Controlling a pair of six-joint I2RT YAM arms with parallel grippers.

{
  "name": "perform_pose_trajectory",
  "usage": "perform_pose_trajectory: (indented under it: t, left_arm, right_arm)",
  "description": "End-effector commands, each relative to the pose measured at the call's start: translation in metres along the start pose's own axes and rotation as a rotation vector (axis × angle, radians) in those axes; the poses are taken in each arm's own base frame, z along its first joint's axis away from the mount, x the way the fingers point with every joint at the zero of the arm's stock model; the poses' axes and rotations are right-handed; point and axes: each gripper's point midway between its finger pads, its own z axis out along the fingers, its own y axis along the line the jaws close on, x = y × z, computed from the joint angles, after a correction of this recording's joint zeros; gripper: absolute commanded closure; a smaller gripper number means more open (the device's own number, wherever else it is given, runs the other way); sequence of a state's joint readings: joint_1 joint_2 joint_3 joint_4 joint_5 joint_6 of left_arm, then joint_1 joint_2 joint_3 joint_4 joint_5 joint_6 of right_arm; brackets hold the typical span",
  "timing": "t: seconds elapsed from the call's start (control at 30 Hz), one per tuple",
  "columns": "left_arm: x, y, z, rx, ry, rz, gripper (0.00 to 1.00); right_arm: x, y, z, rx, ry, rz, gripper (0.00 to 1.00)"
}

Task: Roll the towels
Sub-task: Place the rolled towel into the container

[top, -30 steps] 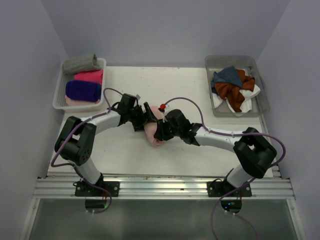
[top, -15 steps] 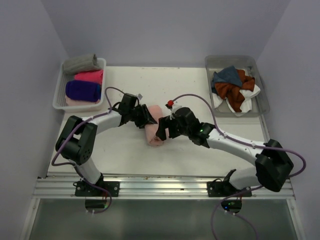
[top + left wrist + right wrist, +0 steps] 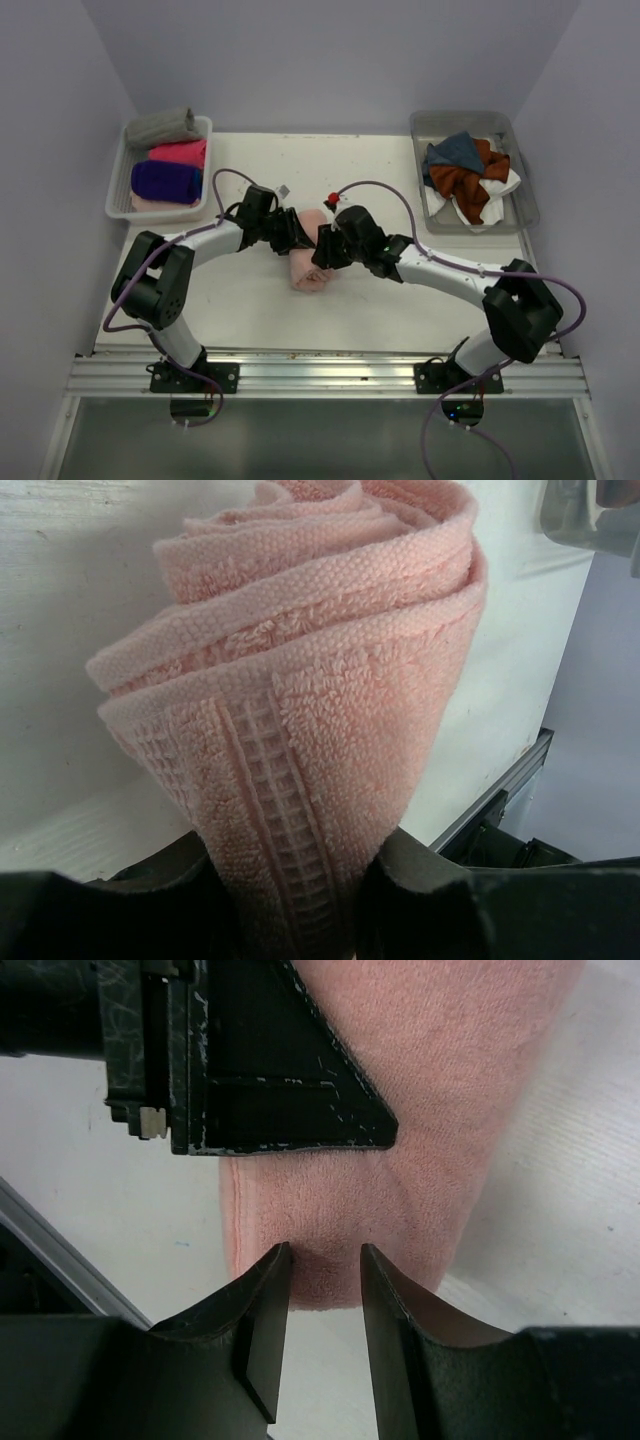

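Salmon pink towel [image 3: 305,270], rolled up, held by the left arm at mid-table.
The left gripper [image 3: 295,865] has its jaws clamped on the middle of the roll. The right gripper [image 3: 325,1260] is partly open at the cloth's edge just beside the left's finger. The roll lies on the white table [image 3: 400,170], between a tray of rolled towels [image 3: 205,130] and a tray of loose ones [image 3: 527,205].

Rolled salmon-pink terry cloth towel [image 3: 330,660]: looped, nubbly pile, matt, with a flat waffle-woven border band. Right gripper [image 3: 324,1252]: black plastic fingers, matt, finely scratched. White table top [image 3: 380,170]: matt. Rectangular translucent grey plastic tray [image 3: 462,116]: smooth. Front rail [image 3: 330,372]: ribbed bare metal.
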State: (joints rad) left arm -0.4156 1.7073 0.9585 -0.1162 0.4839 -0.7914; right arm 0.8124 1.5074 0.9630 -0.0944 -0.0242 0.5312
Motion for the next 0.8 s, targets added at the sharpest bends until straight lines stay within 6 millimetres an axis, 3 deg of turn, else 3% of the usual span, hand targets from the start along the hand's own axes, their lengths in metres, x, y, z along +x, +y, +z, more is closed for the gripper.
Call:
perform_pose_trajectory:
  t: [0.0, 0.13, 0.27, 0.4, 0.43, 0.47, 0.5, 0.57, 0.6, 0.67, 0.77]
  left_arm:
    - [-0.018, -0.019, 0.000, 0.057, -0.045, 0.058, 0.70]
    - [-0.023, -0.020, 0.001, 0.053, -0.061, 0.043, 0.70]
    - [-0.025, -0.023, 0.002, 0.061, -0.063, 0.041, 0.70]
    - [-0.031, -0.034, -0.004, 0.080, -0.064, 0.080, 0.70]
    - [-0.036, -0.041, -0.010, 0.091, -0.074, 0.095, 0.70]
    - [-0.040, -0.046, -0.015, 0.093, -0.086, 0.114, 0.70]
    - [-0.046, -0.050, -0.021, 0.094, -0.103, 0.121, 0.70]
    - [-0.062, -0.066, -0.041, 0.102, -0.156, 0.143, 0.69]
    - [-0.074, -0.067, -0.052, 0.104, -0.188, 0.136, 0.70]
    - [-0.099, -0.085, -0.079, 0.116, -0.263, 0.145, 0.69]
    - [-0.142, -0.096, -0.121, 0.089, -0.389, 0.122, 0.69]
  right_arm:
    - [0.008, 0.021, 0.007, -0.096, 0.032, 0.037, 0.62]
    - [0.022, 0.033, 0.011, -0.122, 0.054, -0.006, 0.63]
    - [0.027, 0.025, 0.013, -0.069, 0.081, -0.034, 0.63]
    - [0.008, 0.011, 0.001, 0.036, 0.043, -0.082, 0.57]
    - [-0.003, 0.009, -0.009, 0.054, 0.004, -0.095, 0.50]
    - [-0.019, -0.004, -0.017, 0.103, -0.047, -0.087, 0.33]
    - [-0.026, -0.011, -0.023, 0.118, -0.072, -0.077, 0.29]
    - [-0.050, -0.023, -0.044, 0.136, -0.147, -0.049, 0.27]
    - [-0.062, -0.041, -0.051, 0.170, -0.175, -0.020, 0.26]
    - [-0.075, -0.060, -0.067, 0.214, -0.209, 0.008, 0.26]
    - [-0.079, -0.067, -0.079, 0.235, -0.225, 0.014, 0.26]
